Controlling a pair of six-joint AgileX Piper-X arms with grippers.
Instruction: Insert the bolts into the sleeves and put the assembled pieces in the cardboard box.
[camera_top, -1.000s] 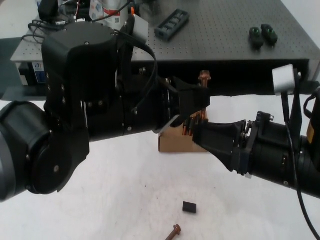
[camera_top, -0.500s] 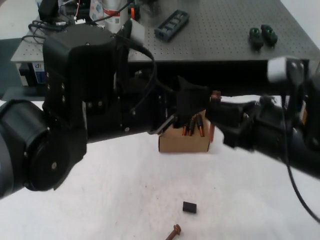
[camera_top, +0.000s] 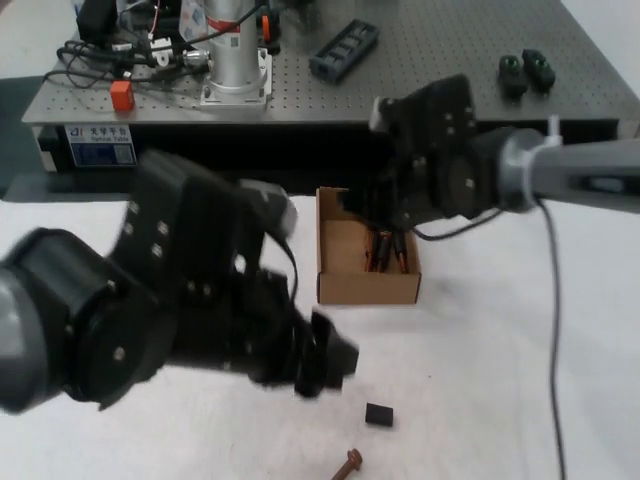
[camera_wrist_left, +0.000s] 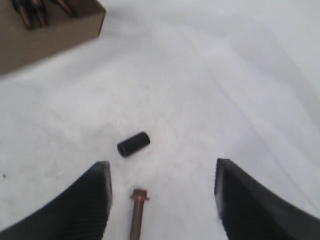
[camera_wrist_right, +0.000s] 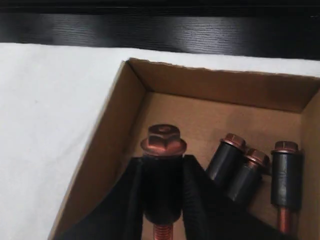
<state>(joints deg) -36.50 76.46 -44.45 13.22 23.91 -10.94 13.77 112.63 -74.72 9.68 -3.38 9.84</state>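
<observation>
Three assembled pieces (camera_wrist_right: 250, 175) lie side by side on the floor of the cardboard box (camera_wrist_right: 220, 85), copper heads above black sleeves. The right gripper (camera_wrist_right: 162, 172) is clamped on a fourth piece (camera_wrist_right: 163, 142), a copper flange bolt seated in a black sleeve. It is held over the box interior, towards the side wall away from the other three; whether it touches the floor cannot be told. In the high view the right gripper (camera_top: 385, 215) sits over the box (camera_top: 367, 285), which rests on the white bench surface (camera_top: 500, 380) just in front of the black perforated table (camera_top: 450, 40). The left gripper (camera_wrist_left: 162, 205) has its fingers spread wide and holds nothing, hanging above the white surface. A loose bolt (camera_wrist_left: 138, 215) lies between the fingers in the left wrist view, with a loose sleeve (camera_wrist_left: 133, 144) just past the bolt's head, not touching it. In the high view the left gripper (camera_top: 325, 365) is nearer the camera than the box, with the sleeve (camera_top: 378, 414) and bolt (camera_top: 347, 465) close by and well apart from the box. For writing, a blue label (camera_top: 98, 150) on the unit under the table carries pale characters too small to read. The silver post (camera_top: 232, 45) bears a label with red and dark print, also unreadable. An orange block (camera_top: 121, 95) sits near the post.
</observation>
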